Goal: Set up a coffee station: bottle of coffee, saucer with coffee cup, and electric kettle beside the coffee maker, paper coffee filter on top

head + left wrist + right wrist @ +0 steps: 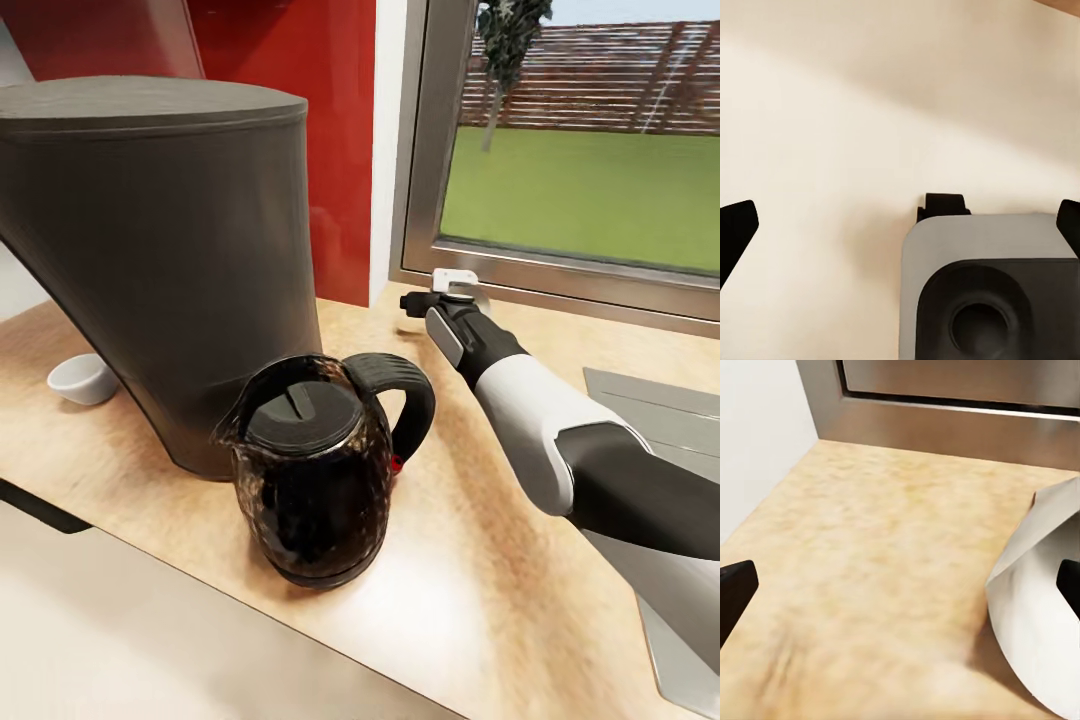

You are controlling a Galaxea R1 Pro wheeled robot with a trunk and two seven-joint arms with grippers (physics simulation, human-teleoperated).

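Observation:
The tall dark grey coffee maker [170, 260] stands on the kitchen countertop [500, 570] at the left. The smoky electric kettle [315, 470] sits right in front of it, nearly touching. A small white coffee cup [82, 378] peeks out behind the machine's left side. My right gripper [432, 300] reaches to the back by the window and stands open. The paper coffee filter [1042, 615] lies on the countertop [870, 547] against one of its fingertips [1069, 585], and appears as a white scrap [456, 282] in the head view. My left gripper [900, 225] hangs open, holding nothing.
A metal window frame [560, 275] runs along the back of the counter, with a red wall panel [300, 60] to its left. A grey sink surface [660, 410] lies at the right. The counter's front edge [200, 590] runs diagonally. Below my left gripper is a grey-and-black robot part [982, 300] over pale floor.

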